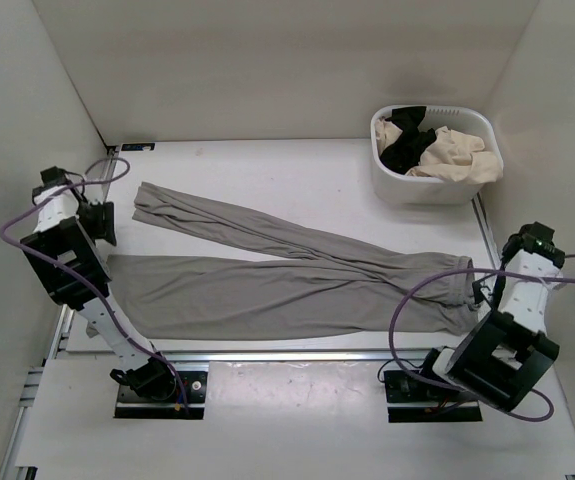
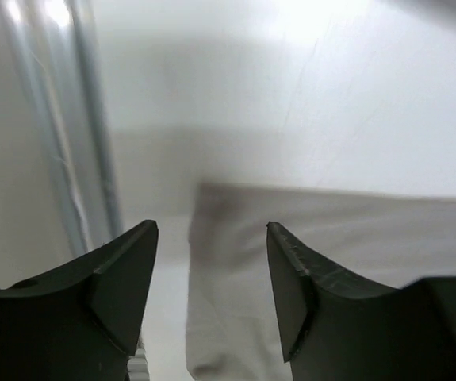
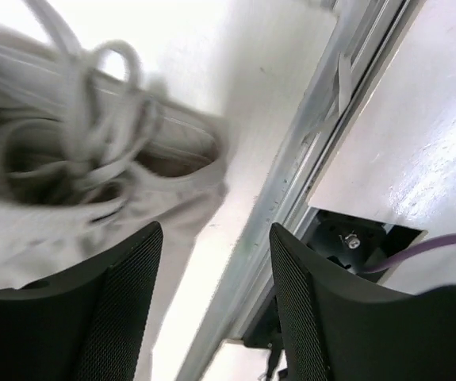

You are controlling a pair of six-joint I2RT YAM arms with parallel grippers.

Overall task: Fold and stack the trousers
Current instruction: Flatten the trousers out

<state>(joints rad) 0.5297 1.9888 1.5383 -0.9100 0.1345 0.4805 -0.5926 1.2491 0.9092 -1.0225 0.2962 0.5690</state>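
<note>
Left gripper (image 1: 102, 222): at the left edge of the table (image 1: 297, 165), jaws apart with nothing between them. In the wrist view a grey hem (image 2: 307, 238) lies flat on the table below the fingers.

Trousers (image 1: 287, 285): one grey pair, laid flat along the near edge of the table. The legs run left in a narrow V, the far leg angled toward the far-left corner. The waist end lies at the right edge.

Basket (image 1: 437, 188): white, in the far-right corner, well apart from the grey pair. It holds a black garment (image 1: 405, 140) and a cream garment (image 1: 459, 155).

Right gripper (image 1: 484, 292): at the right edge, just beside the waistband (image 3: 172, 151) and its drawstring (image 3: 93, 95) — jaws apart, holding nothing.
</note>
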